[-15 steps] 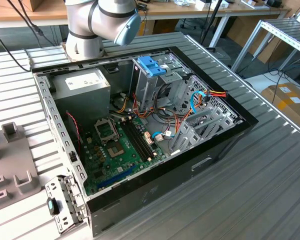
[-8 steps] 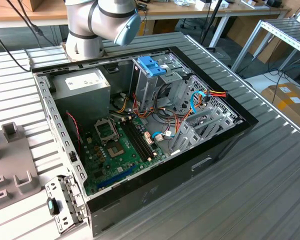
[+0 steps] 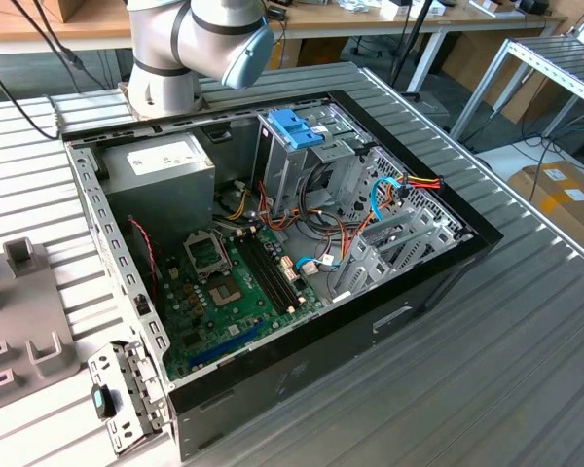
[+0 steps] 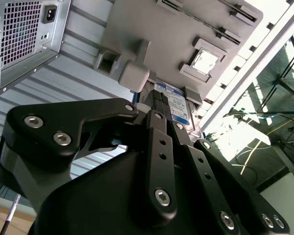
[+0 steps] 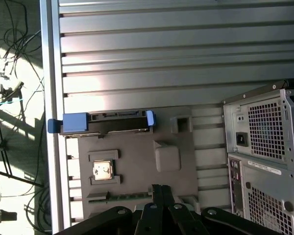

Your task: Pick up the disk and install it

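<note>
The disk (image 5: 108,122) stands on its edge in a slot at the end of a grey fixture tray (image 5: 137,166), dark body framed by a bright blue carrier. In the second wrist view its labelled face (image 4: 175,106) shows just beyond my fingertips. My gripper (image 5: 161,190) hovers over the tray, a short way from the disk and not touching it. Its black fingers (image 4: 156,115) lie close together with nothing between them. The open computer case (image 3: 273,243) lies on the ribbed table, with its upright metal drive cage (image 3: 297,146) topped by a blue handle.
A square chip (image 5: 102,170) sits in a pocket of the tray, among other raised holders. The case's rear panel (image 5: 264,142) stands beside the tray. Cables and a motherboard (image 3: 234,282) crowd the case interior. The table edge (image 5: 51,98) runs close to the disk.
</note>
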You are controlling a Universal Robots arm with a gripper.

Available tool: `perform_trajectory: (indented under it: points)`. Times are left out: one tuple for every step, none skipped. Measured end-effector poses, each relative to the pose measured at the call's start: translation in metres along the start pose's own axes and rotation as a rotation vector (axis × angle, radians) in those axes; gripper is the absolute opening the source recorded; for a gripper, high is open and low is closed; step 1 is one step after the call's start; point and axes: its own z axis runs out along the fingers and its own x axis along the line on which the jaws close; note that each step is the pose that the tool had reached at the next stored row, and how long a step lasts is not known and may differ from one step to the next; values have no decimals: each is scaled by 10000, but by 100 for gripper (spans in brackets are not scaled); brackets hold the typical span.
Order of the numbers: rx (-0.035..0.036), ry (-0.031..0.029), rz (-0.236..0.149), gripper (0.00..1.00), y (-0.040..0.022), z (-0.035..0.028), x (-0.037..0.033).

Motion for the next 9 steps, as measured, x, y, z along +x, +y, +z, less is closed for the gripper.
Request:
perform_trajectory:
  points:
    - [-1,0,0,11,0,0,4]
    - [-1,-1,-1,11,-1,0,7]
    - [0,0,0,11,-1,0,11]
    - [0,1,0,11,-2,-1,18]
    - [0,-1,-1,11,-2,0,21]
    - [0,-1,0,11,-2,0,27]
    - [0,0,-1,11,-3,-1,33]
    - [-1,-1,0,11,-8,0,99]
    - [0,0,-1,11,-12,-1,149]
